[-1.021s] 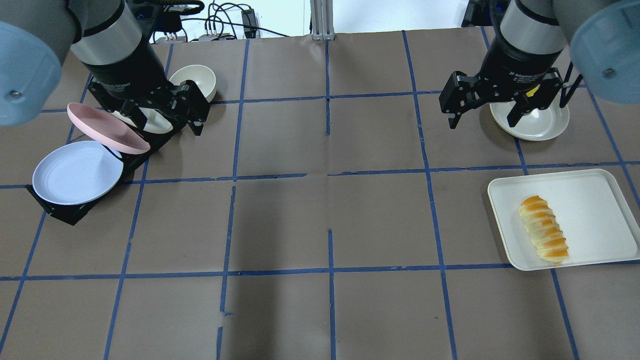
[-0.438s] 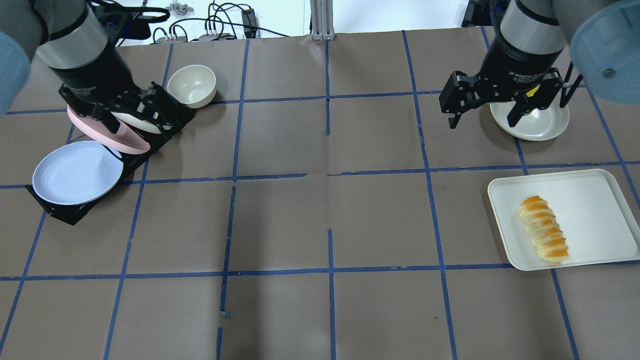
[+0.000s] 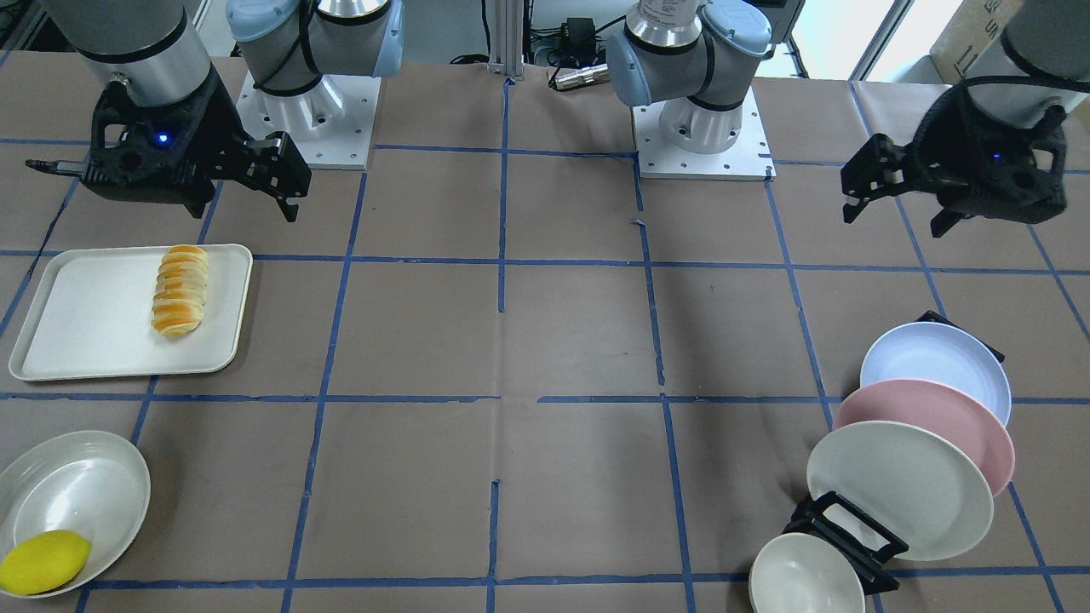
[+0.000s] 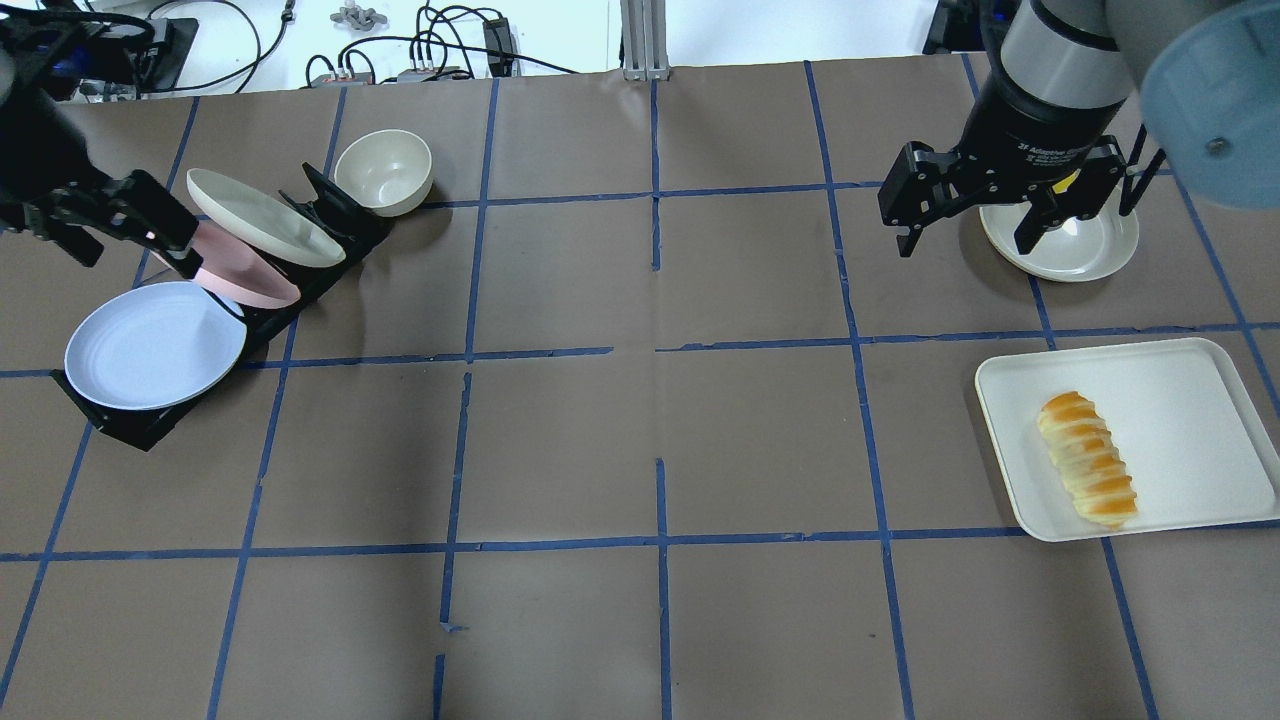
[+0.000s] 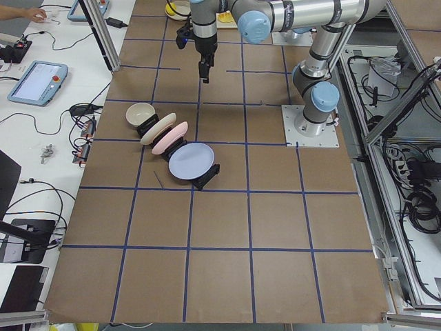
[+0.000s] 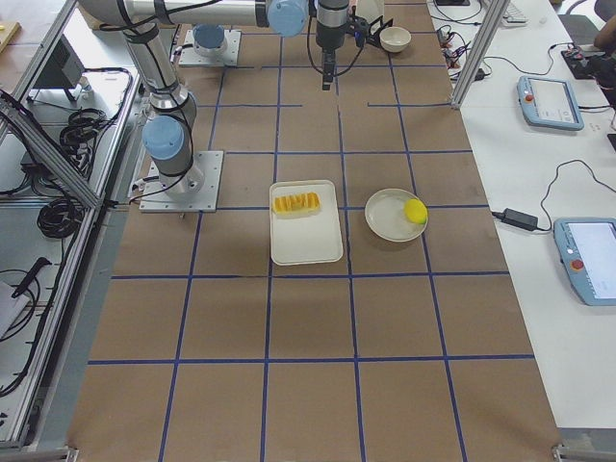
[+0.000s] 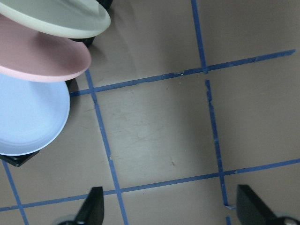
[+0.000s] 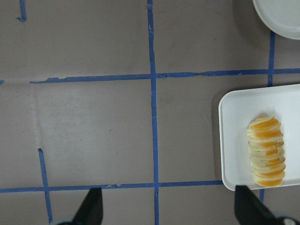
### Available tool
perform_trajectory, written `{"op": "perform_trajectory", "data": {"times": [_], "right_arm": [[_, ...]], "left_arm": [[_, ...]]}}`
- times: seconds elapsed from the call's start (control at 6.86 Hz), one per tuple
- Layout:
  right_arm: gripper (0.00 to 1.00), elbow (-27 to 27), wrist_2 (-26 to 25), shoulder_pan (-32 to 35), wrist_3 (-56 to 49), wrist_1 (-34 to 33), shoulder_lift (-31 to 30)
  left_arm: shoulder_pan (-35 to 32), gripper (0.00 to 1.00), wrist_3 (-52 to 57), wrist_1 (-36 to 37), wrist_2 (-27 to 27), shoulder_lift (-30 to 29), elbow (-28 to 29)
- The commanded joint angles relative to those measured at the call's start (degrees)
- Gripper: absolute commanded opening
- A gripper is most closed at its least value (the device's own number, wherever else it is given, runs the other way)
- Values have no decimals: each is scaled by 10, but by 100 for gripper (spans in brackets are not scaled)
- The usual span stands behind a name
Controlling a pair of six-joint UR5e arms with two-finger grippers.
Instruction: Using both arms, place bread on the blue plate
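L arm point(image 3: 1043, 38) has been swung off the rack point(image 4: 330, 197), both arms' jaws apart, empty; blue plate point(image 4: 155, 345) prob. to be gripped next, bread point(image 4: 1088, 460) untouched on tray point(image 4: 1185, 400).

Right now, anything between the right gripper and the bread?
Nothing visible. The bread lies alone and uncovered on the white tray. The right gripper hangs open, raised above the table and off to one side of the tray, so the way down to the loaf looks clear.
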Motion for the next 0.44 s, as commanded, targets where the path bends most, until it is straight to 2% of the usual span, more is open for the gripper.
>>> {"op": "perform_trajectory", "data": {"times": [0.0, 0.29], "right_arm": [[100, 0, 1, 0, -1, 0, 1], [100, 0, 2, -2, -4, 10, 2]], "left_arm": [[86, 100, 69, -5, -26, -12, 1], [154, 100, 153, -3, -30, -46, 4]]}}
